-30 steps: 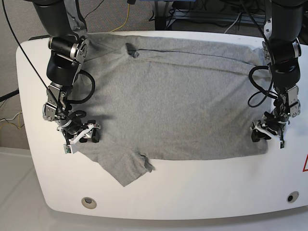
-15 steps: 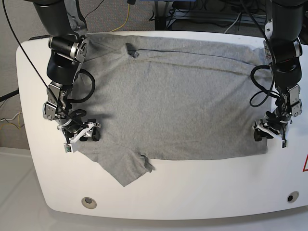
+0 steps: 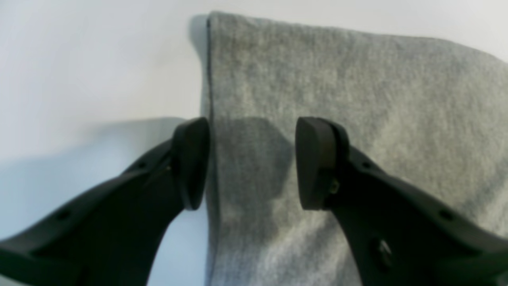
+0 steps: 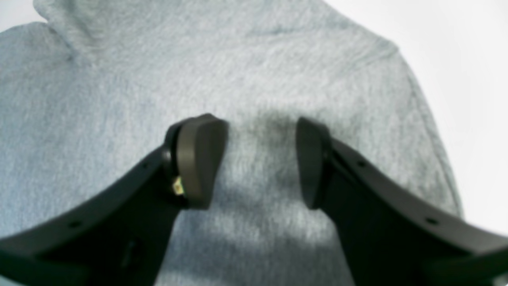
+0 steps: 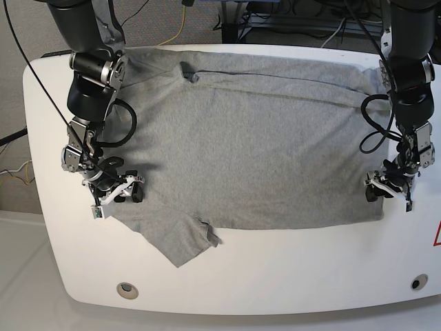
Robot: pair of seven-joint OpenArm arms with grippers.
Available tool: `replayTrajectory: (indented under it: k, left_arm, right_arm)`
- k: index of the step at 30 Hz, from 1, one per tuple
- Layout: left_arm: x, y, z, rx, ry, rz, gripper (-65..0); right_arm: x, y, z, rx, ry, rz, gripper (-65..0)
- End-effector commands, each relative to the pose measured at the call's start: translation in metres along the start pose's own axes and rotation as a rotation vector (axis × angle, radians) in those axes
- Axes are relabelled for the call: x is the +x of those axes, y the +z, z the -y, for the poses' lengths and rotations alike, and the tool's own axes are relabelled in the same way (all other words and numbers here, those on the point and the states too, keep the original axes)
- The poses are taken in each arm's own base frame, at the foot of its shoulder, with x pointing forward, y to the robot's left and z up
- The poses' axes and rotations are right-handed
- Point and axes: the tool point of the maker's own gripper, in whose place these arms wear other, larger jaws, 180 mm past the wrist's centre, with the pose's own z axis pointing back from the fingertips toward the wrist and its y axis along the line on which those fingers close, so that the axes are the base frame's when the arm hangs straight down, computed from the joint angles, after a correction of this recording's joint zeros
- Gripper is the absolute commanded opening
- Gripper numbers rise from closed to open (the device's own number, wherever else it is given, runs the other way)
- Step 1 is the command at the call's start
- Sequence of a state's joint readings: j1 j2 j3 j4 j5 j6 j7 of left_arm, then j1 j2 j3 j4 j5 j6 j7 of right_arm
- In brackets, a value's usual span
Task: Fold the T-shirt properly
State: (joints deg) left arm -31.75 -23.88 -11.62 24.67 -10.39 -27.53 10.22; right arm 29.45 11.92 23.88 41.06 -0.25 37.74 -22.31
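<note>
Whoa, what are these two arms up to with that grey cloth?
A two-armed robot is getting ready to fold a grey T-shirt spread flat on a white table. The left tool sits at the shirt's side edge, open, one finger over the bare table and one over the fabric. The right tool is at the opposite side, near a sleeve, also open with cloth showing between its fingers. Neither has pinched the shirt yet, and no fold is made.

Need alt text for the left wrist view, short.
The left gripper hangs open over the straight side edge of a heather-grey cotton T-shirt, one black finger over the bare white table, the other over the cloth. Nothing sits between the jaws.
</note>
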Motion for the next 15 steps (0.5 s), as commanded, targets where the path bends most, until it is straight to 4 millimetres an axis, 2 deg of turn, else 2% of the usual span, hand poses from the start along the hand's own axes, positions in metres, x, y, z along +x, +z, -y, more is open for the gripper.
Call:
replayTrajectory:
  k: [1, 11, 15]
  left_arm:
    - [0.026, 0.003, -0.007, 0.009, -0.004, 0.050, -31.9]
    - [0.020, 0.005, -0.007, 0.004, -0.019, 0.043, -32.1]
    - [0.026, 0.005, -0.006, 0.000, -0.021, 0.059, -31.8]
  right_arm:
    - [0.028, 0.003, 0.004, -0.002, 0.022, 0.053, -33.1]
    - [0.043, 0.007, 0.013, -0.018, 0.036, 0.065, -33.1]
    - [0.035, 0.008, 0.013, -0.018, 0.033, 0.059, -33.1]
